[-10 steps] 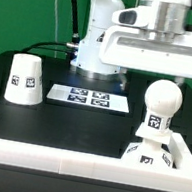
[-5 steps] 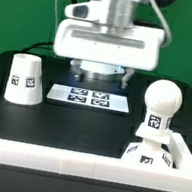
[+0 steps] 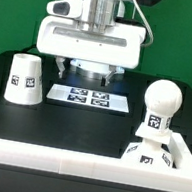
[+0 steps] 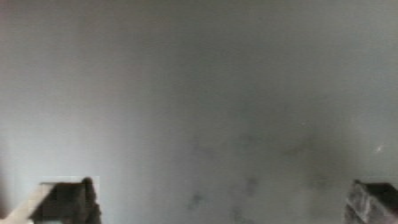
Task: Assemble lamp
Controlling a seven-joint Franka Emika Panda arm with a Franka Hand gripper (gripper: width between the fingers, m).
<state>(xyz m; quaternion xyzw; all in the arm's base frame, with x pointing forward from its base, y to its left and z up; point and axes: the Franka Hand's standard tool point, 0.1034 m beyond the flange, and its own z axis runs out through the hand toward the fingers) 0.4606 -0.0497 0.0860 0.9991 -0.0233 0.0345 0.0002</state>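
Note:
The white cone shade (image 3: 24,78) stands on the black table at the exterior view's left. The round bulb (image 3: 161,99) stands upright on its stem at the right, right above the tagged square base (image 3: 145,156); I cannot tell if they are joined. My gripper (image 3: 85,74) hangs at the middle back, over the far edge of the marker board (image 3: 89,98), well apart from all three parts. It is open and empty. In the wrist view the gripper (image 4: 221,205) shows only two dark fingertips (image 4: 68,200) far apart against a blurred grey surface.
A white rail (image 3: 72,164) runs along the front of the table and up both sides. The robot's white base (image 3: 90,58) stands behind the marker board, with a green backdrop beyond.
My gripper has swung from the exterior view's upper right to the middle, over the marker board. The lamp parts have not moved.

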